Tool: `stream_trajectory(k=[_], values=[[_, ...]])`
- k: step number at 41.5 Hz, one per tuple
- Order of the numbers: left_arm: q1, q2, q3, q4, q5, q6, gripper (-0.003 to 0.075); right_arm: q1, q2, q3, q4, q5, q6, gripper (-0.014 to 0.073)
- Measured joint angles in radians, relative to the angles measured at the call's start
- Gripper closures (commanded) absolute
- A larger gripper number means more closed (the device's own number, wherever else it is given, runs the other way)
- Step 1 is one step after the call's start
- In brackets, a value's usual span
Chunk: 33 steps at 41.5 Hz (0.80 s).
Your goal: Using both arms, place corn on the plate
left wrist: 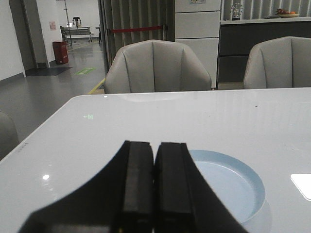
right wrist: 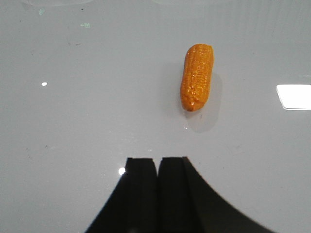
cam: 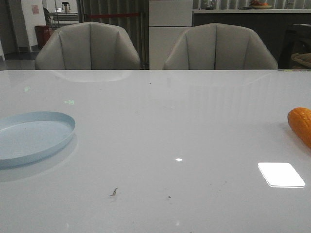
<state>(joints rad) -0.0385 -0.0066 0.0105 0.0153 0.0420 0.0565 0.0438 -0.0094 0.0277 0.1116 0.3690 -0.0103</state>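
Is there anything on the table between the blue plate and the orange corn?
No, only bare table separates the plate from the corn, shown in the front view.

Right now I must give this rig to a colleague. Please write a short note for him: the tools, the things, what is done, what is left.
Left tool: shut, holding nothing, above the table just short of the plate.
Right tool: shut, holding nothing, above the table a little short of the corn.
Plate: at the table's left edge in the front view, nothing on it.
Corn: lying on the table at the far right, untouched.
Done: nothing.
Left: open the right tool, grasp the corn, get it onto the plate using both arms.
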Motion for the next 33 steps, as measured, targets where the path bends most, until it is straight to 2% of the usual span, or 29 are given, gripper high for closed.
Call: stream_trajectory(k=[11, 25, 29, 33], values=[[0.000, 0.000, 0.000, 0.000, -0.004, 0.000, 0.0627, 0.000, 0.000, 0.000, -0.156, 0.000, -0.002, 0.0537], [0.000, 0.000, 0.000, -0.005, -0.004, 0.000, 0.0627, 0.000, 0.000, 0.000, -0.174, -0.017, -0.002, 0.0537], [0.000, 0.000, 0.000, -0.005, -0.004, 0.000, 0.0627, 0.000, 0.000, 0.003, -0.125, -0.107, -0.002, 0.0537], [0.000, 0.000, 0.000, -0.015, -0.004, 0.000, 0.0627, 0.000, 0.000, 0.003, -0.060, -0.269, -0.002, 0.0537]])
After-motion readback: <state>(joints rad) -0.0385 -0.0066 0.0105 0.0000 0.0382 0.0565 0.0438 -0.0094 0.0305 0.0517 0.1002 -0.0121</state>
